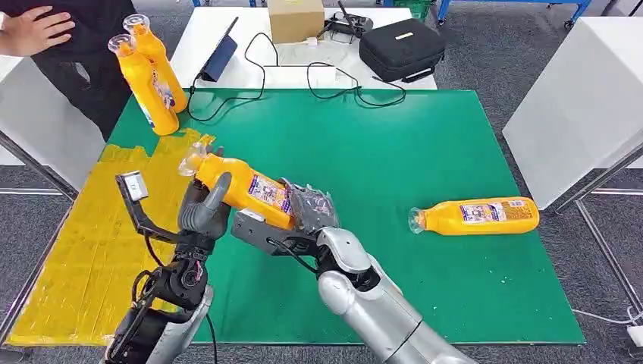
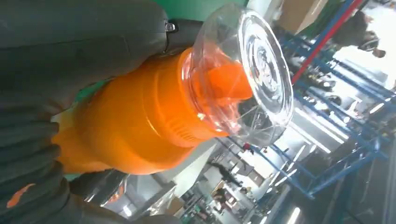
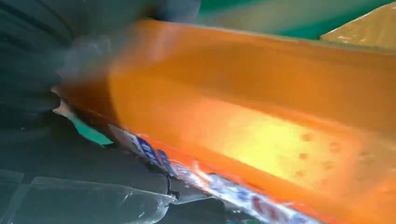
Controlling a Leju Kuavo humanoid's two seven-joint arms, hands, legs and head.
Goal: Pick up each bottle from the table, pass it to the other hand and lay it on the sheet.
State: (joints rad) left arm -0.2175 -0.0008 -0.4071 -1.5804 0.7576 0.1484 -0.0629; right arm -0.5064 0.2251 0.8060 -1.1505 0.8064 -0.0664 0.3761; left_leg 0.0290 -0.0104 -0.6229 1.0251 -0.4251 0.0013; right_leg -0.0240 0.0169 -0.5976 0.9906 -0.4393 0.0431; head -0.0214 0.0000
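Note:
An orange bottle (image 1: 246,186) with a clear cap hangs tilted over the left part of the green mat (image 1: 394,152), cap toward the yellow sheet (image 1: 83,250). My right hand (image 1: 309,211) grips its base end. My left hand (image 1: 203,212) wraps its upper body near the neck, thumb across the front. The left wrist view shows the bottle (image 2: 140,121) between the thumb and fingers of my left hand (image 2: 70,42). Up close in the right wrist view, the bottle (image 3: 261,116) lies against my right hand (image 3: 32,70). A second bottle (image 1: 474,216) lies on the mat at right.
Two more orange bottles (image 1: 148,83) stand at the far left corner of the mat. A person (image 1: 34,30) stands behind them. A black case (image 1: 400,47), a cardboard box (image 1: 296,19), a tablet and cables lie on the white table beyond. A white table (image 1: 584,98) flanks the right.

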